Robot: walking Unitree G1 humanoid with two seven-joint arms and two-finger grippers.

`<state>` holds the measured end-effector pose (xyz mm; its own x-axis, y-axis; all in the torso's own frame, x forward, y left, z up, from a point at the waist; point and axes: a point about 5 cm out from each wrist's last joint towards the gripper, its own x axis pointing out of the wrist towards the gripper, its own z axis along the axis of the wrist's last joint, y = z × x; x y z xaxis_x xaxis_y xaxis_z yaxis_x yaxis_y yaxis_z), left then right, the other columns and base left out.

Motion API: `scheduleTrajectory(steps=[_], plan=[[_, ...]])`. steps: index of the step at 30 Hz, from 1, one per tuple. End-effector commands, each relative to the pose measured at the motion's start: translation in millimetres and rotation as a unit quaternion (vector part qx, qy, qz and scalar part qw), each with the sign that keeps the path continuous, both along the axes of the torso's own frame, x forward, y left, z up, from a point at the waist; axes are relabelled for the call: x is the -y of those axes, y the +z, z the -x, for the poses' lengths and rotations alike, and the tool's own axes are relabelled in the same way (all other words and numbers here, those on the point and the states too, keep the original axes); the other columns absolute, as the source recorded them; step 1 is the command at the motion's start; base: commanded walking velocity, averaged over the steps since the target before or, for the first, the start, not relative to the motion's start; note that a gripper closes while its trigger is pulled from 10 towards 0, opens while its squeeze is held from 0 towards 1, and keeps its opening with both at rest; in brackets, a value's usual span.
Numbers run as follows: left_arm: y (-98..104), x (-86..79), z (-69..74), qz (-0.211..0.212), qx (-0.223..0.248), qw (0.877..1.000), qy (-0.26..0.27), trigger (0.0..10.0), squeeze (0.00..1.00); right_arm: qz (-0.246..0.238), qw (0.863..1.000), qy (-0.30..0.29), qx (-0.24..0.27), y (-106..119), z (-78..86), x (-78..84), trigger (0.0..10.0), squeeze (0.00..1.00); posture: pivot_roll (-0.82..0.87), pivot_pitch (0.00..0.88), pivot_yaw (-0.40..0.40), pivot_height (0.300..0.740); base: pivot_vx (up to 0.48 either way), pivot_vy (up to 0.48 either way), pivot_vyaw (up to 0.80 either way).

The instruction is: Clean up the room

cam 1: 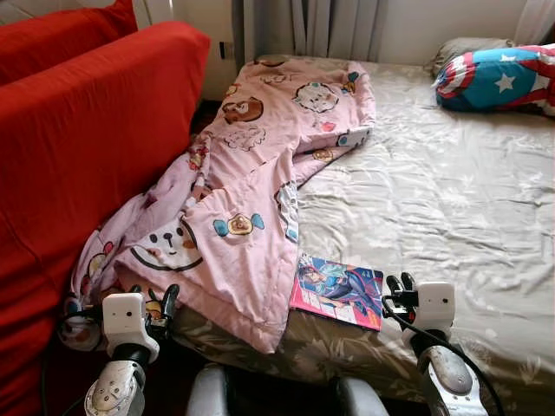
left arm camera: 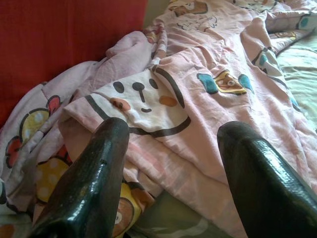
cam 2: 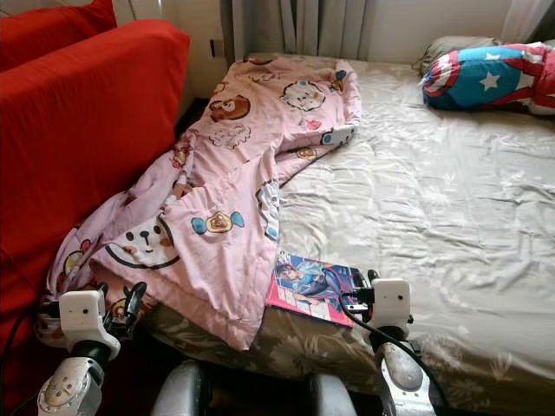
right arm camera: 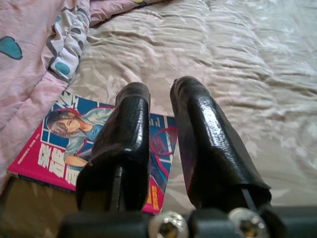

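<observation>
A pink cartoon-print blanket [cam 1: 251,173] lies crumpled along the left side of the bed [cam 1: 451,191] and spills over its front corner. A colourful magazine [cam 1: 338,290] lies flat at the bed's front edge, its left side against the blanket. My left gripper [cam 1: 154,300] is open at the blanket's hanging corner, and the bear-face patch [left arm camera: 141,101] sits just beyond its fingers. My right gripper [cam 1: 400,284] hovers at the magazine's right edge. Its fingers [right arm camera: 198,134] are close together with nothing between them.
A red sofa [cam 1: 78,130] stands close against the bed's left side, leaving a narrow gap. A star-and-stripe cushion [cam 1: 499,78] and a grey pillow [cam 1: 468,45] lie at the far right. Curtains and a wall close off the far end.
</observation>
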<state>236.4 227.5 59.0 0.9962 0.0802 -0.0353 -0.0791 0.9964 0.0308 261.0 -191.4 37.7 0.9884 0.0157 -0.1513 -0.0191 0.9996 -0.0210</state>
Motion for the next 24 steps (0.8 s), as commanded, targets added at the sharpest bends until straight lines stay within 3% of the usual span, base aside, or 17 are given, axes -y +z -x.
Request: scheduleTrajectory(steps=[1, 9, 24], plan=[[2, -2.1, 1.2, -0.002, -0.002, 1.0, -0.002, 10.0, 0.0, 0.0, 1.0, -0.001, 0.001, 0, 1.5, -0.6, 10.0, 0.0, -0.01, 0.149, -0.002, 0.611, 0.0, 0.0, 0.0], [2, -0.5, 1.4, -0.003, -0.004, 1.0, -0.009, 10.0, 0.0, 0.007, 1.0, -0.001, -0.022, -6, 1.3, -1.5, 10.0, 0.0, 0.0, 0.157, 0.005, 0.606, 0.0, 0.0, 0.0], [3, 1.1, 3.3, -0.002, -0.009, 1.0, -0.016, 10.0, 0.0, -0.005, 1.0, 0.006, -0.008, -5, -0.7, -10.8, 10.0, 0.0, 0.0, 0.17, 0.016, 0.591, 0.0, 0.0, 0.0]])
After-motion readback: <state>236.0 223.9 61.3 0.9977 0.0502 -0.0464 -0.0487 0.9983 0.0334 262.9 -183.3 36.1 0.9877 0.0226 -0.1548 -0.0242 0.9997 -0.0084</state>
